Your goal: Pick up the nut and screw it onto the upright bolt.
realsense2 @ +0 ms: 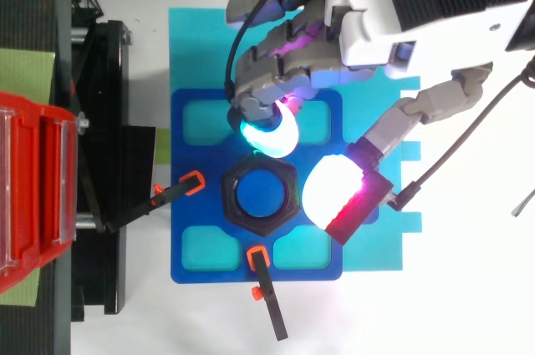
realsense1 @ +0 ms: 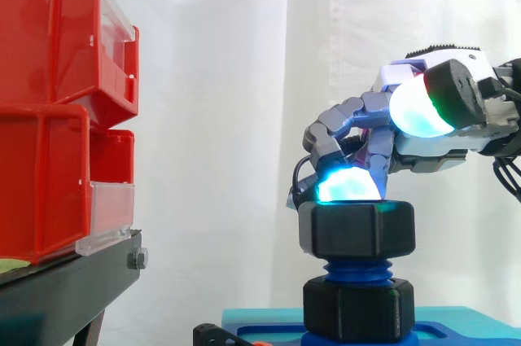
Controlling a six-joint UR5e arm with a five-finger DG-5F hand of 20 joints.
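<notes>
Side view: with the hand (realsense1: 366, 110) curled, gripping nothing, one pad (realsense1: 350, 186) behind the nut (realsense1: 356, 230), set the thumb (realsense1: 419, 110) against the nut before you turn it.

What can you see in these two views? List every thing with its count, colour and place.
nut: 1, black, six-sided, at the top of the bolt
bolt: 1, blue, upright at the middle of the plate
collar: 1, black, six-sided, round the bolt's foot
plate: 1, dark blue, on the sheet
sheet: 1, cyan, under the plate
clamps: 2, black with orange tips, at two edges of the plate
bins: at least 2, red, stacked on the stand
stand: 1, black, left of the plate
pad: 1, pale green, beneath the bins
curtain: 1, white, behind everything
hand: 1, grey and white, over the nut
</notes>
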